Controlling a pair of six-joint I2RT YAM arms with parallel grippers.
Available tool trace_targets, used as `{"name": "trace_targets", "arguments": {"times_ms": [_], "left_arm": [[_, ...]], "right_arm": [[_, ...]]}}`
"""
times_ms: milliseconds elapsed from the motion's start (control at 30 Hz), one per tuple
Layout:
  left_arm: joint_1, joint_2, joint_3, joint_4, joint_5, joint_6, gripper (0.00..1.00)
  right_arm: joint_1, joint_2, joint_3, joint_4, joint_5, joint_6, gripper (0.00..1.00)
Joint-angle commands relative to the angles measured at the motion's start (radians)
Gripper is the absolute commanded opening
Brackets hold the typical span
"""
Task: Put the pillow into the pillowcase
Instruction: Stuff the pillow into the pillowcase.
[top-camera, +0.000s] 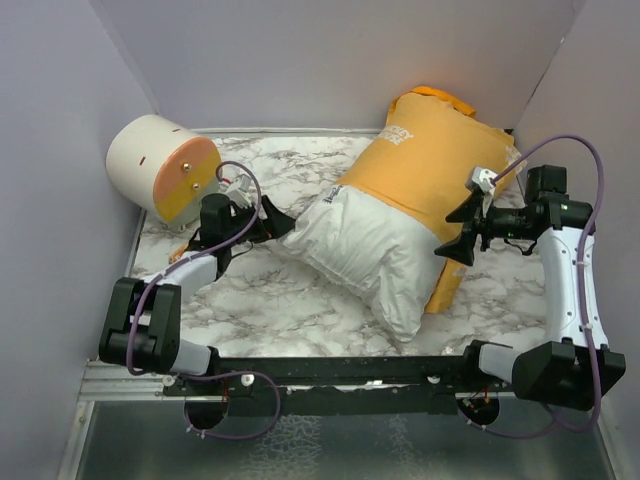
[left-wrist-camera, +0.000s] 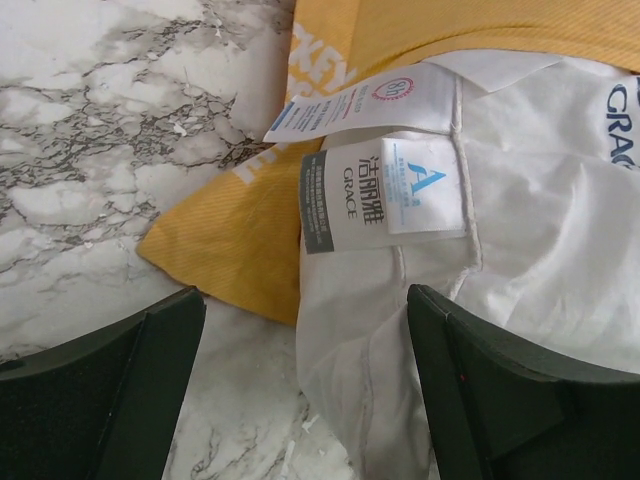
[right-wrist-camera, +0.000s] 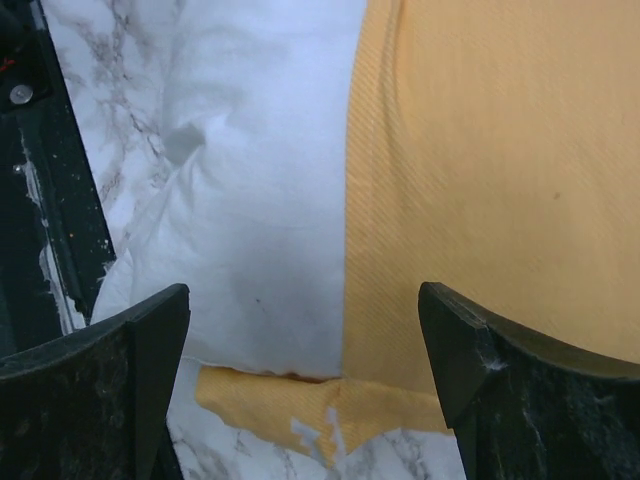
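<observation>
L tool (top-camera: 272, 222) is released, jaws spread wide w/ nothing between them, right at the left corner of the pillow (top-camera: 370, 250). Can't tell if it touches. Its wrist cam shows that corner below the jaws: white fabric, two sewn-in labels (left-wrist-camera: 385, 190), one reading "GRACE", and an orange fold of the pillowcase (left-wrist-camera: 230, 250) poking out from under it.

R tool (top-camera: 458, 232) is also released, jaws apart, hanging over the pillow's right side. Its wrist cam looks straight down on the line where white fabric meets the orange case edge, w/ a scrap of orange showing under the pillow's end.

Pillow lies diagonally, from the far right corner of the worktop (top-camera: 280, 300) toward the middle of the near edge. Far half is inside the case; near half sticks out bare. White lettering (top-camera: 400, 133) shows on the case near its far end.

Cream-and-orange cylinder (top-camera: 160, 165) lies on its side in the far left corner, well apart from the pillow.
</observation>
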Motion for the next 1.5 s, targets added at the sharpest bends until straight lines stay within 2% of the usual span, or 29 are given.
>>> {"name": "trace_targets", "arguments": {"times_ms": [0,67,167,300,467,633,700,733,767,800,867,900,933,1000,1100,1200,1333,1467], "left_arm": [[-0.030,0.064,0.050,0.079,0.022,0.025,0.85],[-0.046,0.084,0.058,0.131,0.054,-0.009,0.83],[-0.119,0.096,0.084,0.160,0.078,-0.031,0.80],[-0.250,0.101,0.124,0.139,0.064,-0.026,0.78],[-0.373,0.079,0.135,0.148,0.035,-0.040,0.77],[-0.448,0.046,0.157,0.126,0.035,-0.028,0.78],[-0.457,0.022,0.166,0.078,0.031,0.001,0.79],[-0.457,0.003,0.168,0.037,0.016,0.028,0.79],[-0.457,-0.025,0.173,-0.026,-0.012,0.067,0.80],[-0.457,-0.054,0.175,-0.085,-0.058,0.116,0.81],[-0.453,-0.125,0.161,-0.172,-0.157,0.193,0.84],[-0.449,-0.156,0.144,-0.188,-0.190,0.215,0.87],[-0.442,-0.186,0.124,-0.192,-0.215,0.230,0.91],[-0.426,-0.235,0.086,-0.170,-0.241,0.245,0.99],[-0.410,-0.246,0.038,-0.068,-0.244,0.260,0.99],[-0.400,-0.180,0.057,-0.016,-0.189,0.294,0.99],[-0.400,-0.050,0.123,0.012,-0.070,0.291,0.95],[-0.397,0.072,0.191,-0.006,-0.008,0.297,0.88]], "right_arm": [[0.049,0.006,0.132,-0.161,-0.215,-0.232,1.00],[0.168,-0.009,0.159,-0.049,-0.177,-0.138,1.00],[0.408,-0.042,0.122,0.246,0.010,0.107,1.00],[0.683,0.041,0.136,0.362,0.304,0.158,1.00],[0.828,0.125,0.088,0.478,0.604,0.107,1.00],[0.850,0.093,-0.050,0.595,0.765,0.049,1.00],[0.850,0.065,-0.122,0.636,0.826,0.053,0.90],[0.850,0.051,-0.152,0.644,0.859,0.064,0.74],[0.850,0.033,-0.174,0.648,0.885,0.077,0.49],[0.846,0.008,-0.195,0.655,0.903,0.092,0.28],[0.819,-0.067,-0.226,0.647,0.852,0.106,0.10],[0.791,-0.102,-0.224,0.625,0.788,0.115,0.03],[0.760,-0.125,-0.207,0.590,0.732,0.116,0.01],[0.714,-0.149,-0.175,0.533,0.639,0.115,0.01],[0.664,-0.157,-0.146,0.487,0.528,0.105,0.01],[0.610,-0.145,-0.096,0.428,0.415,0.077,0.01],[0.551,-0.104,0.005,0.341,0.275,0.034,0.01],[0.510,-0.076,0.036,0.322,0.225,0.026,0.01]]}}
